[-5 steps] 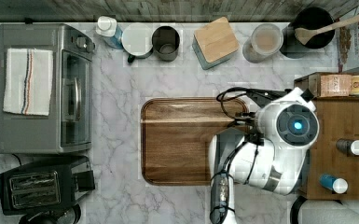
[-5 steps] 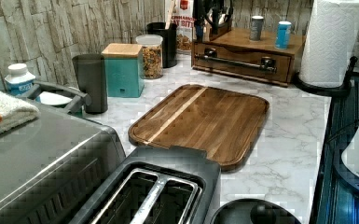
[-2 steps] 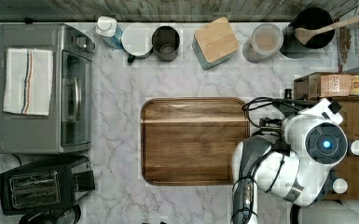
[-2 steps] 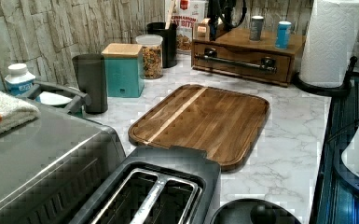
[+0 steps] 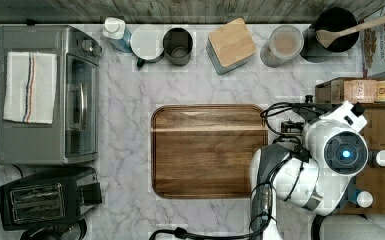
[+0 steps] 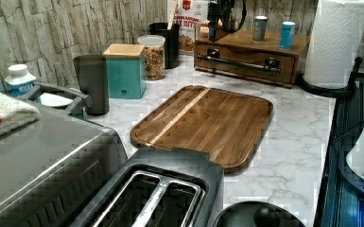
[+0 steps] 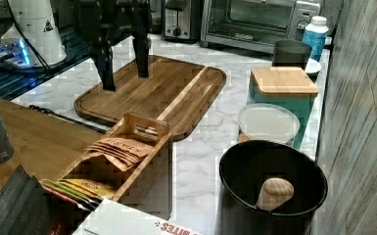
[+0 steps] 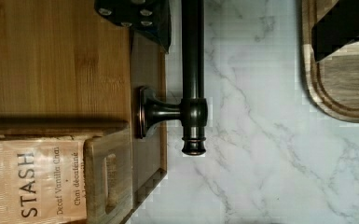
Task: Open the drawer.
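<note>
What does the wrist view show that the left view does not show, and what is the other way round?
The wrist view adds the readable label of the STASH tea packet and a close look at the mounting post where it meets the wood. The left view adds the toaster, the teal canister and the paper towel roll. Both show the drawer with its black bar handle, the cutting board and the marble counter.

Robot arm [image 5: 325, 160] overhangs the wooden cabinet [image 5: 380, 120], just beside the cutting board [image 5: 207, 150] on the top view's right.
</note>
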Motion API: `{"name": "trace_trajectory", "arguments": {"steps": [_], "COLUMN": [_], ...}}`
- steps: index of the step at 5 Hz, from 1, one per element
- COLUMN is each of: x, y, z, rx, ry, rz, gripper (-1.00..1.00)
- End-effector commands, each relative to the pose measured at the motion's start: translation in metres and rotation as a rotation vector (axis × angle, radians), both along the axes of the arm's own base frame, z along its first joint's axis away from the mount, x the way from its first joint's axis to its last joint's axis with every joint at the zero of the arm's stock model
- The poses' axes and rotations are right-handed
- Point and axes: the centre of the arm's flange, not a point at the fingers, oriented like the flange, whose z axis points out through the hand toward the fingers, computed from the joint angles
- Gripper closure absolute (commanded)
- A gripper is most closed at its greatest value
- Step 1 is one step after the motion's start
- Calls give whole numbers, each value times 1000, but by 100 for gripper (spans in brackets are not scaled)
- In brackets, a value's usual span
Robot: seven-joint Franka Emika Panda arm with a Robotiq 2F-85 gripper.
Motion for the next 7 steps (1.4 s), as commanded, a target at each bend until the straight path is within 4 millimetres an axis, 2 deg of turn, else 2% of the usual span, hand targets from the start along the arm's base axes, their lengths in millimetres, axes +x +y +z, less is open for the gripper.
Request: {"name": "trace_trajectory", "arguments": {"steps": [1, 3, 4, 5, 6, 7], "x": [-34, -39, -47, -47, -41, -39], "y": [-37, -33, -38, -57, -56, -37], "z": [-49, -86, -103, -110, -124, -135], "rx": [-3, 31, -14, -38, 23, 72], "ry": [36, 47, 32, 12, 12, 7], "rz": [-35, -50, -54, 4, 17, -23], "gripper": [-100, -100, -100, -100, -100, -100]}}
